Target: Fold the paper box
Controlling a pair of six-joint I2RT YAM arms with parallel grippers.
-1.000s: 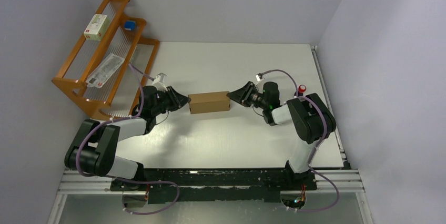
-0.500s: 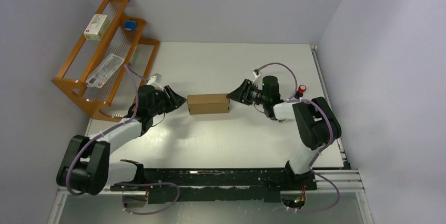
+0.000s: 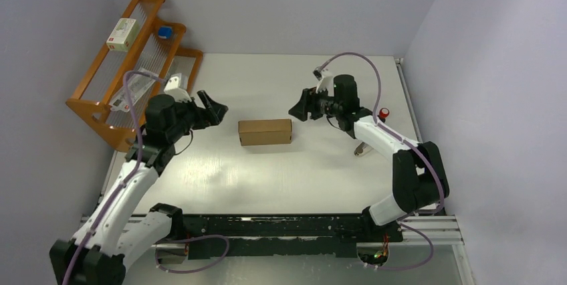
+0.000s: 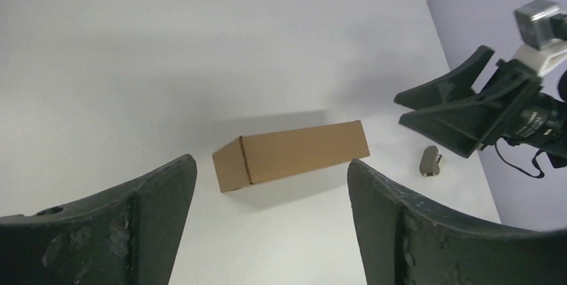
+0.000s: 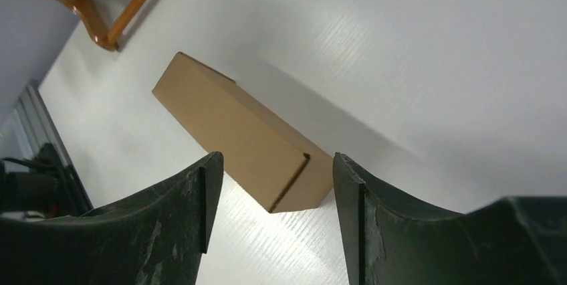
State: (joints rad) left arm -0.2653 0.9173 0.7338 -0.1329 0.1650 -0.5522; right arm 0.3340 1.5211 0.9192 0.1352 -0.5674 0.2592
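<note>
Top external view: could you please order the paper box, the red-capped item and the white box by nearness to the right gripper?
1. paper box, centre, beside the right gripper.
2. red-capped item, farther right.
3. white box, far upper left.

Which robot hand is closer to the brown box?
Right. The right fingers hover open just past the right end of the box. The left fingers are open too, but farther off, beyond its left end.

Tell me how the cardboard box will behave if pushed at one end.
The paper box probably slides, not tips: it lies on a long face on the table. Likely light, being plain cardboard. Pushed off-centre, it may pivot.
</note>
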